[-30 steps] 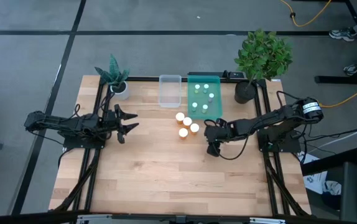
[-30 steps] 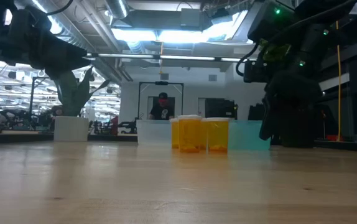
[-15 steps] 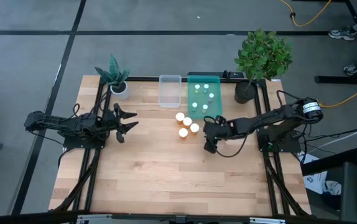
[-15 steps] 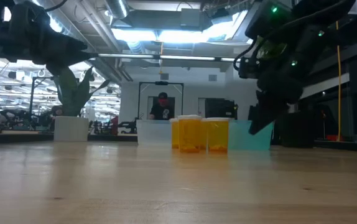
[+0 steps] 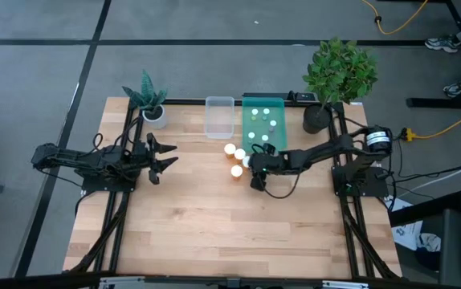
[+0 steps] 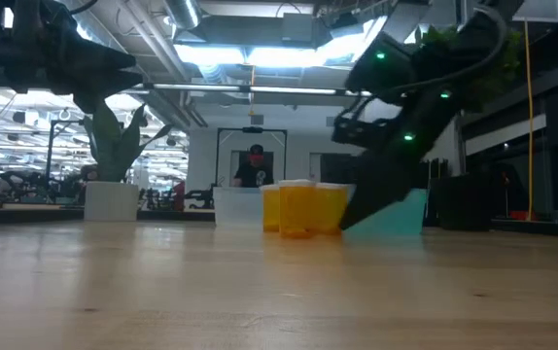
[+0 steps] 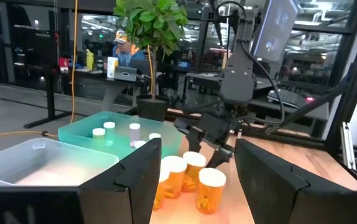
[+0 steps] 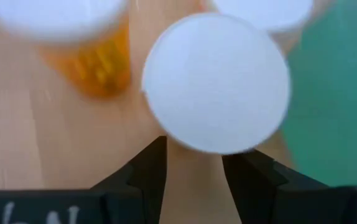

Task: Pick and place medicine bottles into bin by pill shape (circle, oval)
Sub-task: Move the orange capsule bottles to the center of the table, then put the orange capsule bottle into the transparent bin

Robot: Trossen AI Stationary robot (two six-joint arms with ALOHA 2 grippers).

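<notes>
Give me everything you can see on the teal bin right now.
The teal bin is a translucent green, open-top rectangular plastic tray, upright at the table's far edge. It sits just right of the clear bin, though I cannot tell whether they touch. About five small white-capped bottles stand loosely inside it. The orange bottles stand on the wood in front of it, where the right gripper hangs near its front corner without touching it. The potted plant stands to its right.
</notes>
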